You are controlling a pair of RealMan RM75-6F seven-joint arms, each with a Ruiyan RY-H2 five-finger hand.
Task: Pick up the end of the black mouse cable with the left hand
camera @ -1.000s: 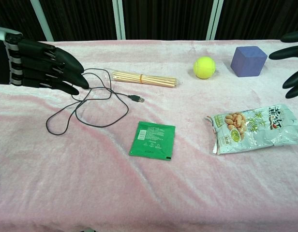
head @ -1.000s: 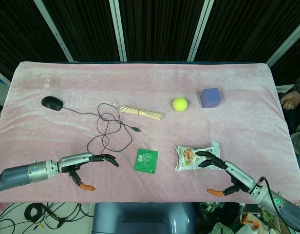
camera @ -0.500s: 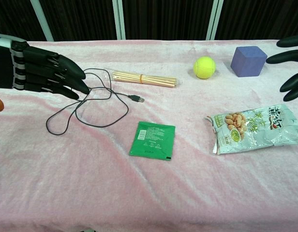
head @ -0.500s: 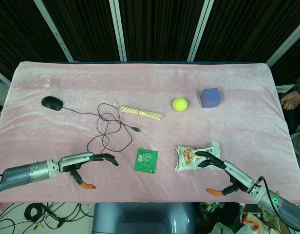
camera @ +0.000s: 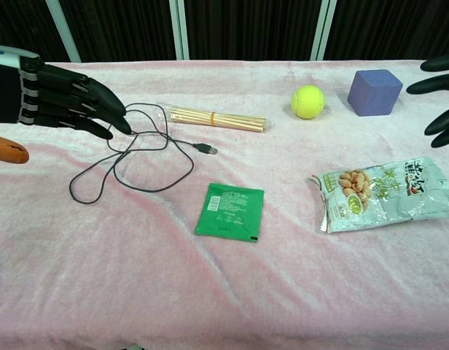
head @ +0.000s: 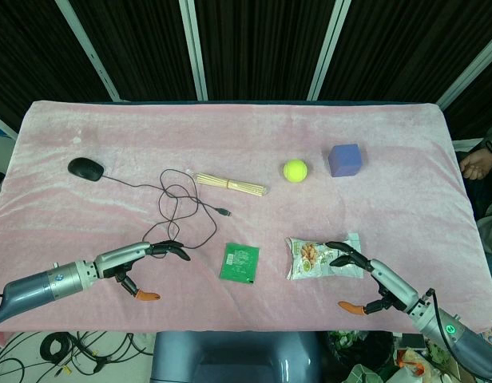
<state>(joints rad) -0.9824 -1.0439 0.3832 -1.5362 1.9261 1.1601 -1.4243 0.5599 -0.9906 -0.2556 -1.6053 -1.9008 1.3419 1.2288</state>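
Observation:
A black mouse point(head: 86, 167) lies at the far left of the pink cloth. Its thin black cable point(head: 176, 209) runs right in loose loops and ends in a USB plug point(head: 224, 212) point(camera: 205, 149) in front of the stick bundle. My left hand point(head: 146, 257) point(camera: 60, 98) hovers open near the front left, fingers stretched toward the loops, holding nothing and well left of the plug. My right hand point(head: 362, 275) point(camera: 437, 95) is open at the front right, by the snack bag.
A bundle of wooden sticks point(head: 231, 185) lies behind the plug. A green packet point(head: 240, 262) and a snack bag point(head: 322, 257) lie near the front. A yellow tennis ball point(head: 295, 170) and a purple cube point(head: 344, 159) stand further back.
My left hand has drifted slightly forward and turned, its orange thumb tip now showing in the chest view. The right hand shifted a little. The cable has not moved.

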